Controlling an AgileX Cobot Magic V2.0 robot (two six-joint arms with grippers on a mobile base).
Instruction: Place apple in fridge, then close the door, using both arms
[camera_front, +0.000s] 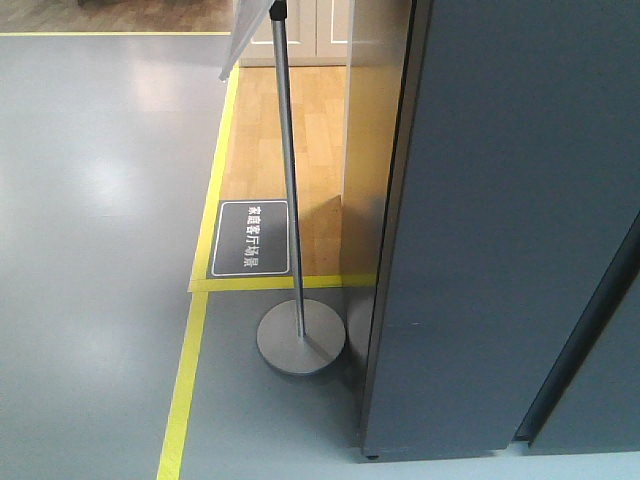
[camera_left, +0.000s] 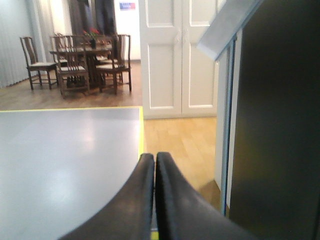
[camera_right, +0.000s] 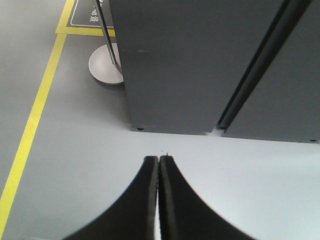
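Observation:
The apple is out of view in every frame. The fridge (camera_front: 500, 200) is a tall dark grey block filling the right of the front view, and a dark slanted gap (camera_front: 585, 330) splits it into two panels. I cannot tell which panel is the door or whether it is closed. My left gripper (camera_left: 155, 158) is shut with nothing in it, above the floor, with the fridge's dark face (camera_left: 275, 130) to its right. My right gripper (camera_right: 159, 159) is also shut and empty, above pale floor short of the fridge's base (camera_right: 170, 127).
A sign stand has a metal pole (camera_front: 288, 160) and a round base (camera_front: 300, 338) just left of the fridge. Yellow tape (camera_front: 185, 390) and a dark floor sign (camera_front: 250, 238) mark the floor. White cabinet doors (camera_left: 177, 55) and dining chairs (camera_left: 75, 65) stand far off.

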